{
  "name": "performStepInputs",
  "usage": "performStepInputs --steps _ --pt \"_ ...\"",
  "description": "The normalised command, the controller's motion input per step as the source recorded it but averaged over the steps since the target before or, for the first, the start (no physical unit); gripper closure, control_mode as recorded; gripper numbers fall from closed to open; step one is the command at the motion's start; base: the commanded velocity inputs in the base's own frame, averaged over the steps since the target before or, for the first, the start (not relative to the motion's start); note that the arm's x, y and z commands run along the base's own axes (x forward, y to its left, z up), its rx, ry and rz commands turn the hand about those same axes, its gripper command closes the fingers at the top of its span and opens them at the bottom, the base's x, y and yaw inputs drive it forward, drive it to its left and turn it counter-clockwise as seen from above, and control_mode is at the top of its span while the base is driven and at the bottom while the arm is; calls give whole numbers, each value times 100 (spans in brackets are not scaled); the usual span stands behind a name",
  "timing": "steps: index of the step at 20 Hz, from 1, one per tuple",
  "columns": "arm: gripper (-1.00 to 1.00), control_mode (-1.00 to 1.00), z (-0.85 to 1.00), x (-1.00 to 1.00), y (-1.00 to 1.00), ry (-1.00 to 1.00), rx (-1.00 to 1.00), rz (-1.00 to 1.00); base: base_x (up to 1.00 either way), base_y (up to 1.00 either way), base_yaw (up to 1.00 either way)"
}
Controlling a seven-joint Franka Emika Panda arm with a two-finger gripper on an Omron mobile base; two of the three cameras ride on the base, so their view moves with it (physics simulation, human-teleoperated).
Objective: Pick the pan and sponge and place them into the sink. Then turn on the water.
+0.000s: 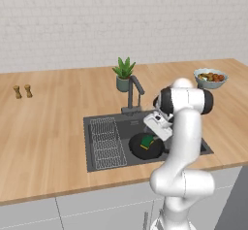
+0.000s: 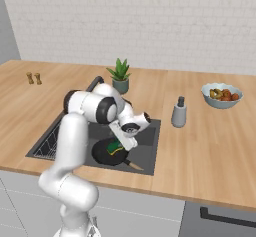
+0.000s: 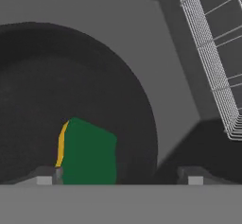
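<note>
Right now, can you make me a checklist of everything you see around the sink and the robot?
Surface: wooden counter, dark sink set into it.
Job's things: black pan lies in the sink; green and yellow sponge rests on the pan; faucet behind the sink, no water seen.
Clutter: wire rack in the sink's left side; potted plant; bowl of food; two small shakers; grey bottle.
Tool: tool open, just above the sponge, holding nothing.
Cables: nothing seen.
Surroundings: pale brick wall, grey cabinets below.

I see the sponge [image 2: 114, 146] lying in the pan [image 2: 107, 153] inside the sink [image 2: 148, 150], my gripper [image 2: 126, 142] poised just above it.
</note>
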Motion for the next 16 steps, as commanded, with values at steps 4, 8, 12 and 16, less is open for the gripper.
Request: performStepInputs --steps 4,8,12,16 --pt "-100 -100 4 -56 -16 -32 18 2 0 0 0" --pt "-100 -100 31 -98 -46 -38 21 1 0 0 0" --pt "-100 -100 30 -100 -30 -42 18 0 0 0 0" --pt "-100 -100 43 -100 -11 -44 16 0 0 0 0"
